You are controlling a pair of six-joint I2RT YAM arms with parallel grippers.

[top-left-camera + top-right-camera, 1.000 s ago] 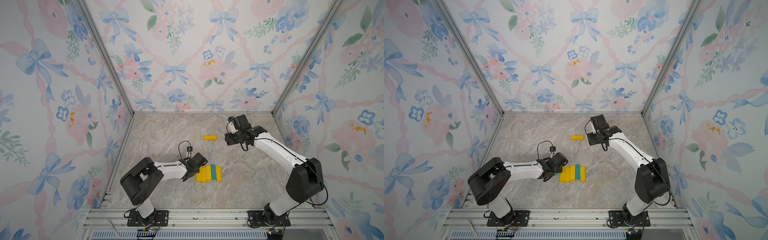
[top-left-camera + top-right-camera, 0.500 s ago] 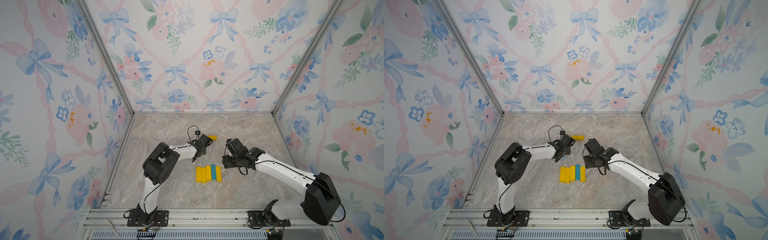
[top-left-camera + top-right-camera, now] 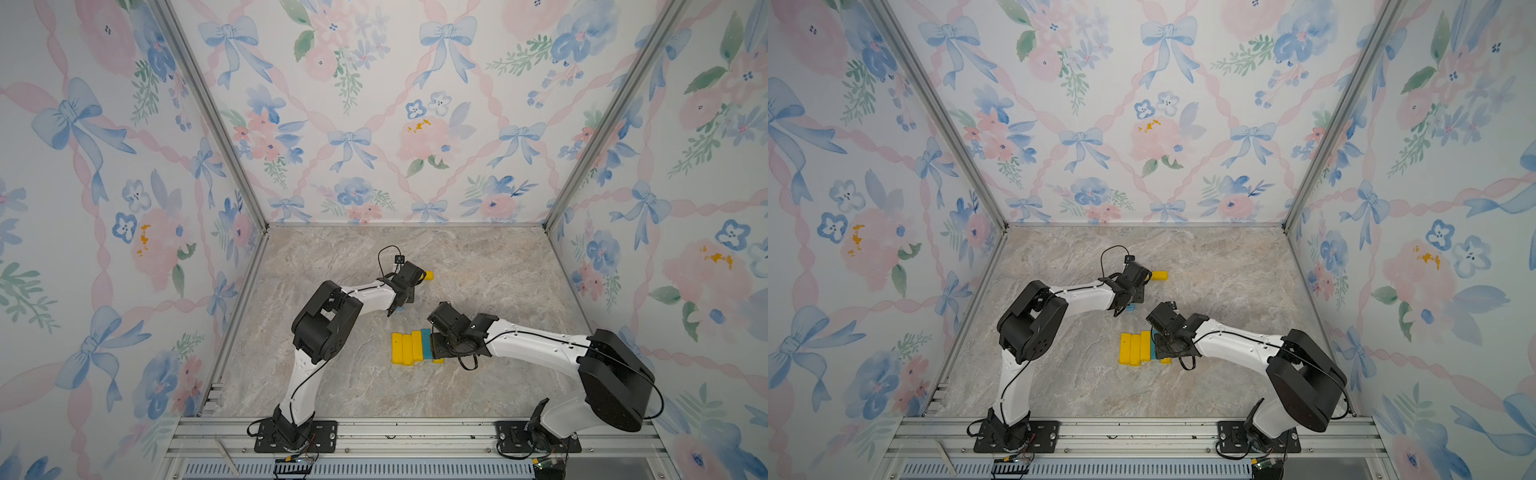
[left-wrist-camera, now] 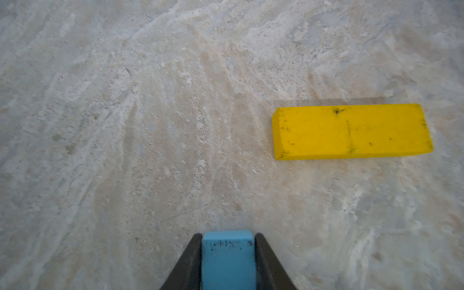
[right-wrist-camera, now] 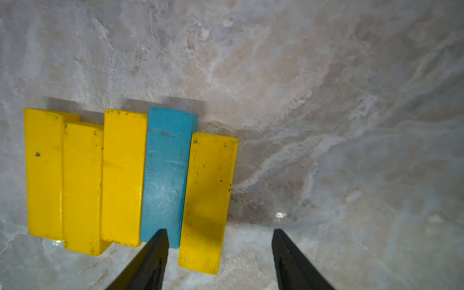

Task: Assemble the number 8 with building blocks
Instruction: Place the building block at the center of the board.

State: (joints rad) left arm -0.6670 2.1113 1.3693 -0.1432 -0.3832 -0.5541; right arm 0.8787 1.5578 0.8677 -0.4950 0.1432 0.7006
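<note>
Now: left tool (image 4: 227, 234) clamped across light blue bar (image 4: 227, 266); lone yellow bar (image 4: 351, 131) ahead, off to side. Right tool (image 5: 219, 231) jaws apart, straddling end yellow bar (image 5: 208, 195) beside teal bar (image 5: 165, 175). Bars likely light, rigid, smooth; pinch long sides mid-length.

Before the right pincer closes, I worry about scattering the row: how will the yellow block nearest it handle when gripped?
The yellow block looks rigid: straight edges, flat faces, so it probably won't bend or roll. Its glossy paint may be slightly slippery. It touches the teal block, so the right pincer may nudge that neighbour.
</note>
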